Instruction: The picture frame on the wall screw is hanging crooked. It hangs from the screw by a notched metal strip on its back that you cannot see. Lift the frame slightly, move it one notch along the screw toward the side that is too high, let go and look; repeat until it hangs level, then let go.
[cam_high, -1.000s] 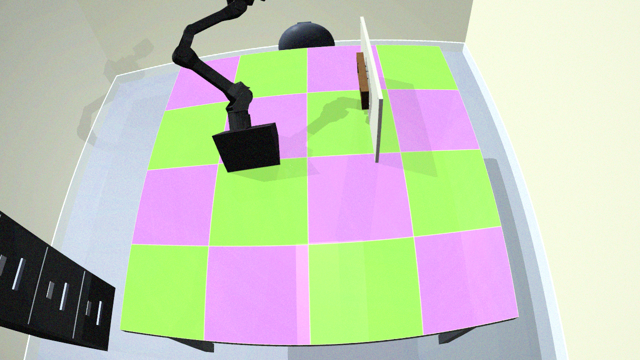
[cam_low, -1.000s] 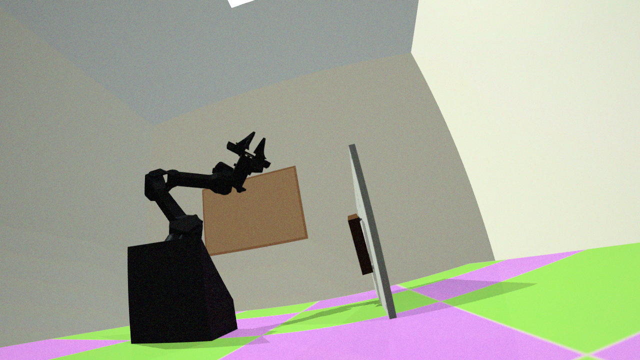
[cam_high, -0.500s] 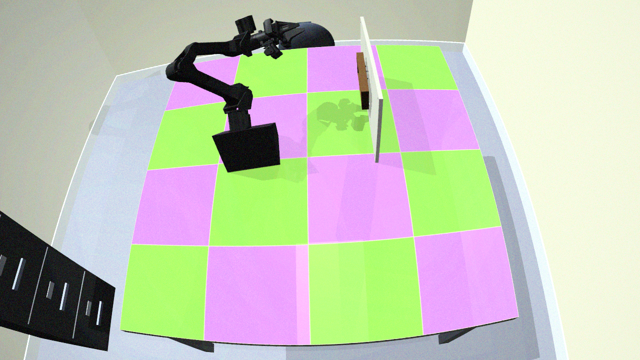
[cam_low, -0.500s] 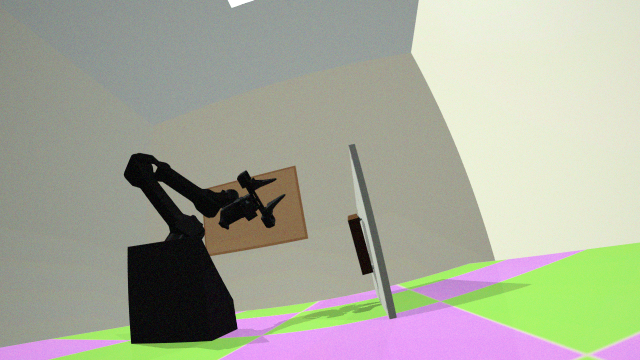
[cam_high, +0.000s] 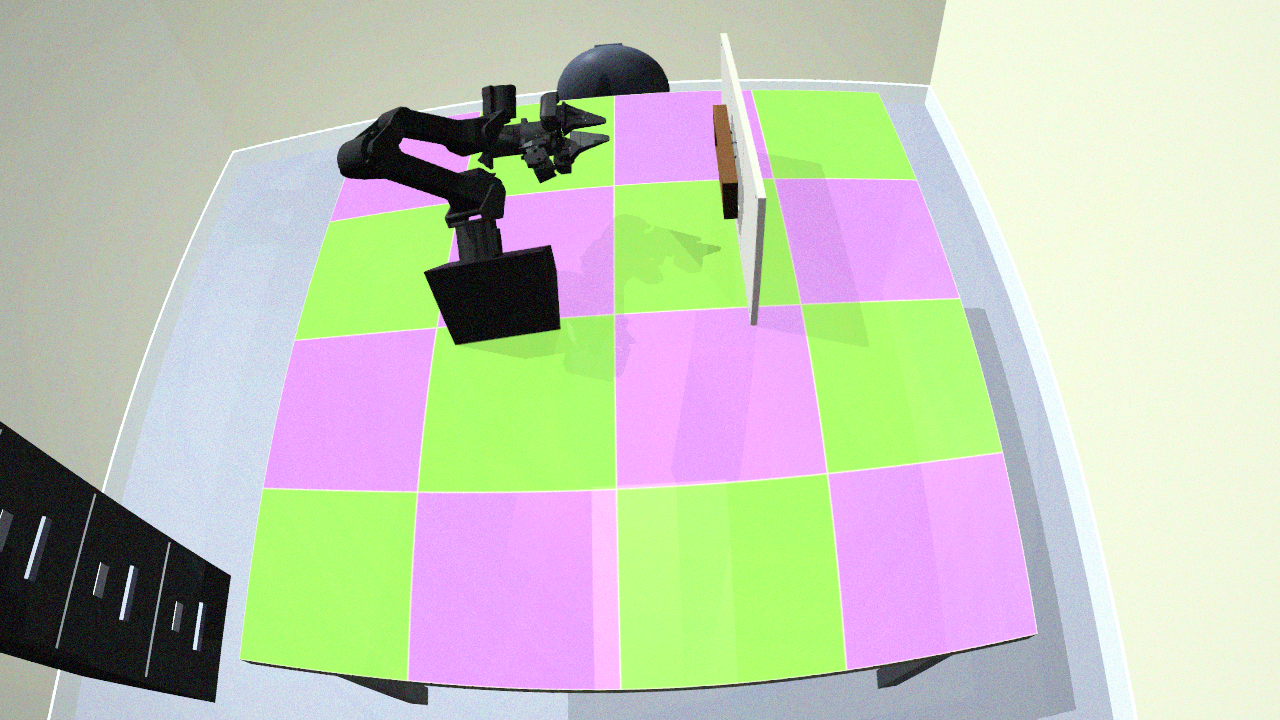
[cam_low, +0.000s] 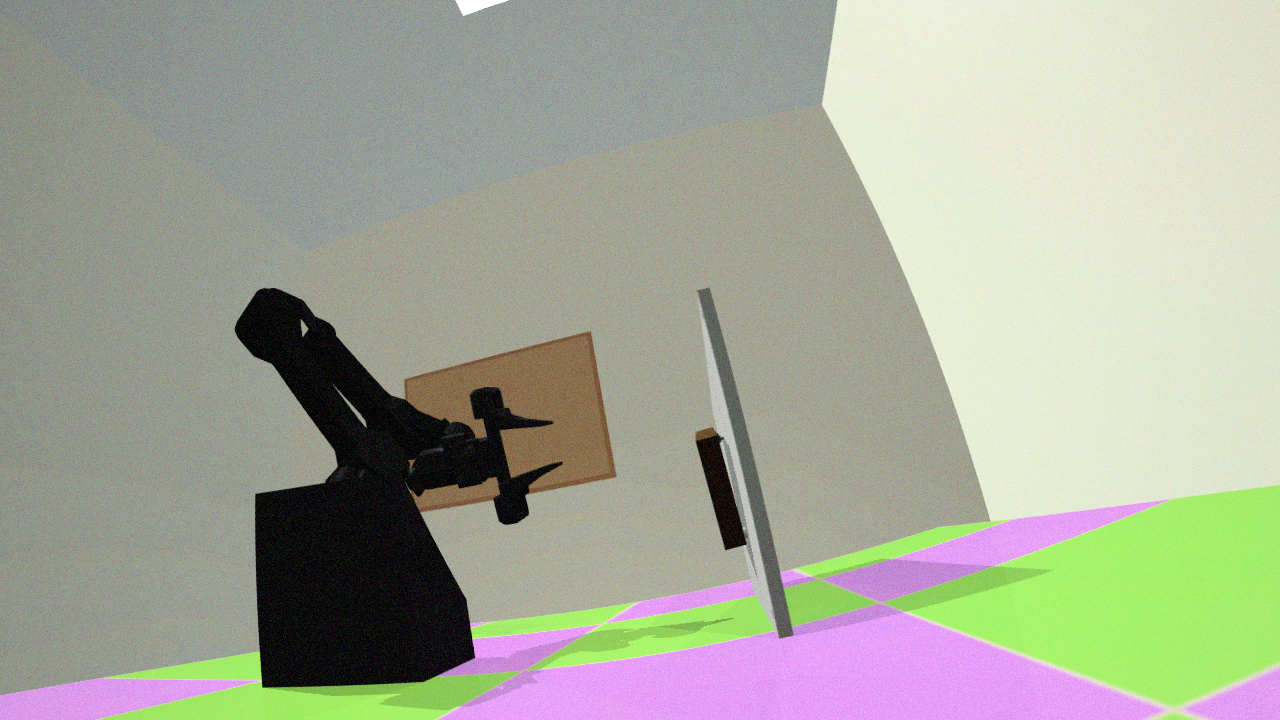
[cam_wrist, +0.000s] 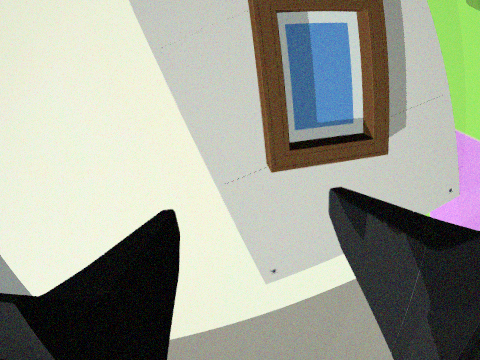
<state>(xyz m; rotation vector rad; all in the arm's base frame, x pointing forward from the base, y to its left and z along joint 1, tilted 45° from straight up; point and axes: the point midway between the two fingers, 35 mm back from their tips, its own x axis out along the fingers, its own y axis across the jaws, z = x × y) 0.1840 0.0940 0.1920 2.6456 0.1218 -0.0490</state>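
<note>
Check gripper (cam_high: 607, 128) (cam_low: 556, 442) (cam_wrist: 254, 211) state: partly open, approx. mid-range, w/ nothing btwn the fingers. You have both fingertips well clear of the picture frame (cam_high: 725, 143) (cam_low: 718, 488) (cam_wrist: 330, 159); no contact, no grasp.

Locate the frame: it hangs on the near face of the upright panel (cam_high: 751, 232) (cam_low: 750, 483) (cam_wrist: 210, 100), i.e. the face toward your arm. In the top and ext. views, the fingers point toward that face, w/ an open gap btwn tips and frame. In the wrist view, you see the frame's lower edge above the fingertips, right of img. center.

Compare views: only the wrist cam. gives you the frame's front, w/ brown border, pale mat and blue rectangle (cam_wrist: 332, 70). Top and ext. show the frame side-on, so use these for the gap. Only the ext. view shows the brown board (cam_low: 554, 385) on the far wall.
</note>
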